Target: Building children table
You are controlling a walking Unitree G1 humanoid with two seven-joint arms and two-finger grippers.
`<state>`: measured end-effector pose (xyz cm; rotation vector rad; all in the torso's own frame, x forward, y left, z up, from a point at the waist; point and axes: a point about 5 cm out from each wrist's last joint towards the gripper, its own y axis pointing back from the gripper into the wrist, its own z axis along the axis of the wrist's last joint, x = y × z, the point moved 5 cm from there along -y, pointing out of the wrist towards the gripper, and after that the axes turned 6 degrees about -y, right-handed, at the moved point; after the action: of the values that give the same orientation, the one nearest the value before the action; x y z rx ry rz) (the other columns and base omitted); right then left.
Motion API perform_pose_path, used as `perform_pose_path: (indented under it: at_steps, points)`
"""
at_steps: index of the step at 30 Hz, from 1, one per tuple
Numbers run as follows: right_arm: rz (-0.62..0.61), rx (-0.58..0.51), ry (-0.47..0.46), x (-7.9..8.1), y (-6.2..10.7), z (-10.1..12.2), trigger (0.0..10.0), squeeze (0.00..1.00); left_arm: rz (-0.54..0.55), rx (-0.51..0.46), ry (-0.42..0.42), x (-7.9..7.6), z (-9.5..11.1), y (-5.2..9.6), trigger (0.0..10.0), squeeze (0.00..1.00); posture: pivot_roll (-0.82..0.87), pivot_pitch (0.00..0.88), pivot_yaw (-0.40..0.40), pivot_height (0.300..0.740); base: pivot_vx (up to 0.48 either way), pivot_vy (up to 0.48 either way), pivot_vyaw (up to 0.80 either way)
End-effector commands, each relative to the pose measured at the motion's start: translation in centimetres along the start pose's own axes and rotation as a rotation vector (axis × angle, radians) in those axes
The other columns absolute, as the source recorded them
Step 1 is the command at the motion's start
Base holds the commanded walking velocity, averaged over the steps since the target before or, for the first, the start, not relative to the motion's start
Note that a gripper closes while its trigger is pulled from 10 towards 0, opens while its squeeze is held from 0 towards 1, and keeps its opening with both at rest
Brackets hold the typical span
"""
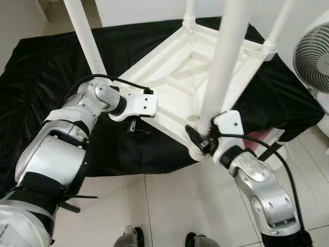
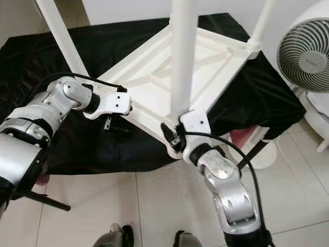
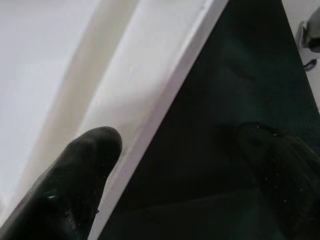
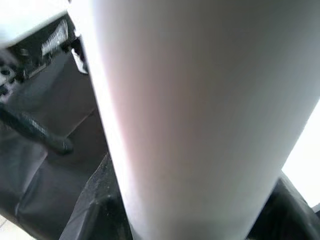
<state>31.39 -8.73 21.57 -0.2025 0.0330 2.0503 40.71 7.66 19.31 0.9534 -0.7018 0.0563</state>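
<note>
The white children's table [image 1: 180, 77] lies upside down on a black cloth [image 1: 36, 87], legs pointing up. The right gripper [image 1: 201, 138] is clamped around the base of the nearest leg [image 1: 224, 56] — the left gripper [image 3: 175, 165], fingers spread, straddles the tabletop's edge. A fan [image 1: 313, 56] stands near.

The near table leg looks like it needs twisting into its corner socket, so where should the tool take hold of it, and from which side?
Grip the near table leg low on its round shaft, just above the corner socket, coming from the robot's side, where it stands free. The right tool is already there, closed on it. The left tool sits at the tabletop edge.
</note>
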Motion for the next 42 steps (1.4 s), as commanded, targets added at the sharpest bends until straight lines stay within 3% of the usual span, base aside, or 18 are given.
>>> perform_pose_path:
  at_steps: [1, 6, 9, 11, 13, 15, 16, 17, 18, 19, 20, 21, 23, 24, 26, 27, 35, 42]
  points:
    - [0.003, -0.006, -0.01, 0.5, -0.7, 0.1, 10.0, 0.0, 0.433, 0.102, 0.05, 3.1, -2.1, 0.1, 10.0, 0.0, -0.15, 0.187, 0.099, 0.74, 0.0, 0.0, 0.0]
    - [0.019, -0.02, -0.041, 1.2, -1.6, 0.5, 10.0, 0.0, 0.479, 0.135, 0.084, 2.8, -3.1, 0.2, 10.0, 0.0, -0.14, 0.187, 0.09, 0.74, 0.0, 0.0, 0.0]
    - [0.027, -0.02, -0.048, 1.4, -1.7, 0.5, 10.0, 0.0, 0.417, 0.163, 0.087, 1.1, -4.4, -0.4, 10.0, 0.0, -0.13, 0.187, 0.081, 0.74, 0.0, 0.0, 0.0]
    - [0.027, -0.02, -0.048, 1.4, -1.7, 0.5, 10.0, 0.0, 0.417, 0.163, 0.087, 1.1, -4.4, -0.4, 10.0, 0.0, -0.13, 0.187, 0.081, 0.74, 0.0, 0.0, 0.0]
    - [0.025, -0.015, -0.044, 1.2, -1.7, 0.4, 10.0, 0.0, 0.374, 0.18, 0.091, 0.2, -5.0, -0.6, 5.2, 0.0, -0.13, 0.188, 0.08, 0.74, 0.0, 0.0, 0.0]
    - [0.023, -0.013, -0.041, 1.2, -1.7, 0.3, 10.0, 0.0, 0.361, 0.186, 0.09, -0.1, -5.2, -0.7, 5.2, 0.0, -0.13, 0.188, 0.08, 0.74, 0.0, 0.0, 0.0]
    - [0.016, -0.011, -0.04, 0.9, -1.6, 0.3, 10.0, 0.0, 0.329, 0.185, 0.099, -0.7, -5.4, -0.8, 0.0, 0.0, -0.13, 0.189, 0.078, 0.74, 0.0, 0.0, 0.0]
    - [0.016, -0.011, -0.04, 0.9, -1.6, 0.3, 10.0, 0.0, 0.329, 0.185, 0.099, -0.7, -5.4, -0.8, 0.0, 0.0, -0.13, 0.189, 0.078, 0.74, 0.0, 0.0, 0.0]
    - [0.011, -0.01, -0.039, 0.7, -1.6, 0.3, 10.0, 0.0, 0.305, 0.183, 0.1, -1.1, -5.5, -1.0, 6.4, 0.0, -0.13, 0.19, 0.078, 0.74, 0.0, 0.0, 0.0]
    - [0.007, -0.01, -0.039, 0.6, -1.6, 0.3, 10.0, 0.0, 0.281, 0.18, 0.098, -1.5, -5.5, -1.1, 10.0, 0.0, -0.13, 0.19, 0.078, 0.74, 0.0, 0.0, 0.0]
    - [0.007, -0.01, -0.039, 0.6, -1.6, 0.3, 10.0, 0.0, 0.281, 0.18, 0.098, -1.5, -5.5, -1.1, 10.0, 0.0, -0.13, 0.19, 0.078, 0.74, 0.0, 0.0, 0.0]
    - [0.004, -0.012, -0.039, 0.5, -1.7, 0.3, 10.0, 0.0, 0.263, 0.187, 0.09, -1.8, -5.7, -1.2, 8.4, 0.0, -0.13, 0.19, 0.078, 0.74, 0.0, 0.0, 0.0]
    - [0.005, -0.017, -0.041, 0.6, -1.8, 0.5, 10.0, 0.0, 0.257, 0.2, 0.077, -2.0, -5.7, -1.5, 6.8, 0.0, -0.13, 0.19, 0.078, 0.74, 0.0, 0.0, 0.0]
    - [0.005, -0.019, -0.041, 0.7, -1.8, 0.5, 10.0, 0.0, 0.259, 0.204, 0.071, -2.0, -5.8, -1.6, 1.3, 0.0, -0.13, 0.192, 0.081, 0.74, 0.0, 0.0, 0.0]
    - [0.005, -0.02, -0.041, 0.7, -1.8, 0.5, 10.0, 0.0, 0.261, 0.206, 0.069, -2.0, -5.8, -1.6, 1.3, 0.0, -0.13, 0.192, 0.081, 0.74, 0.0, 0.0, 0.0]
    - [0.004, -0.022, -0.039, 0.7, -1.9, 0.6, 10.0, 0.0, 0.257, 0.209, 0.066, -2.1, -5.8, -1.6, 0.0, 0.0, -0.13, 0.192, 0.082, 0.74, 0.0, 0.0, 0.0]
    - [-0.003, -0.036, -0.034, 0.4, -2.0, 1.1, 10.0, 0.0, 0.227, 0.205, 0.055, -2.4, -5.8, -1.6, 0.0, 0.0, -0.13, 0.193, 0.084, 0.74, 0.0, 0.0, 0.0]
    - [-0.116, -0.054, -0.004, -1.9, -2.4, 1.7, 10.0, 0.0, 0.164, 0.211, 0.028, -3.3, -6.4, -1.1, 0.0, 0.0, -0.12, 0.195, 0.084, 0.74, 0.0, 0.0, 0.0]
